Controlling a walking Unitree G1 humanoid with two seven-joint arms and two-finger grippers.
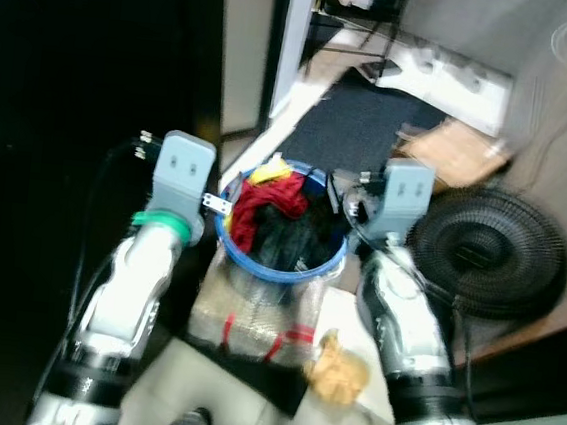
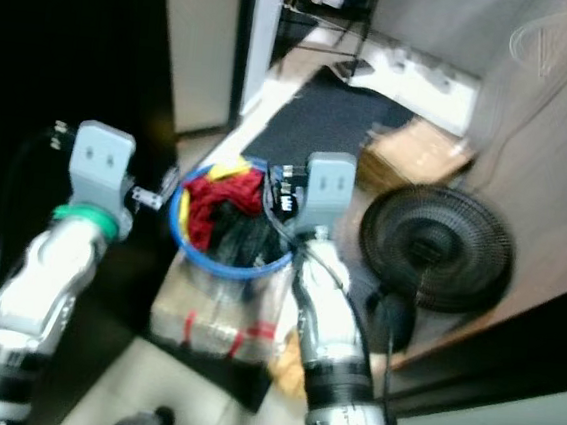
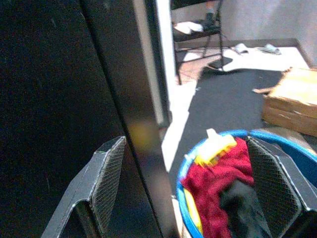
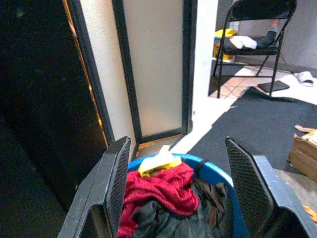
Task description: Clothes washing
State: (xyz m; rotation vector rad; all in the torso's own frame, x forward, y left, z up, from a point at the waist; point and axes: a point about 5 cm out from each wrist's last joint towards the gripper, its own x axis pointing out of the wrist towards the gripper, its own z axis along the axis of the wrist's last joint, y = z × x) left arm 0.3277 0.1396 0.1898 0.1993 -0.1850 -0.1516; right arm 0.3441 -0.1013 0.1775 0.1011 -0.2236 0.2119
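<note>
You are at an early stage: round blue plastic laundry basket point(image 1: 277, 262) full of red and black clothes point(image 4: 163, 191) sits between left gripper point(image 3: 185, 193) and right gripper point(image 4: 173, 191), fingers apart, nothing gripped, washing not begun.

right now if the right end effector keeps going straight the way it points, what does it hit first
Most likely the frosted door panel or its frame: the right end effector, fingers open, points over the blue basket, with the red garment and dark clothes below its path. Depth is unclear, but it should pass above them toward the frosted door panel.
</note>
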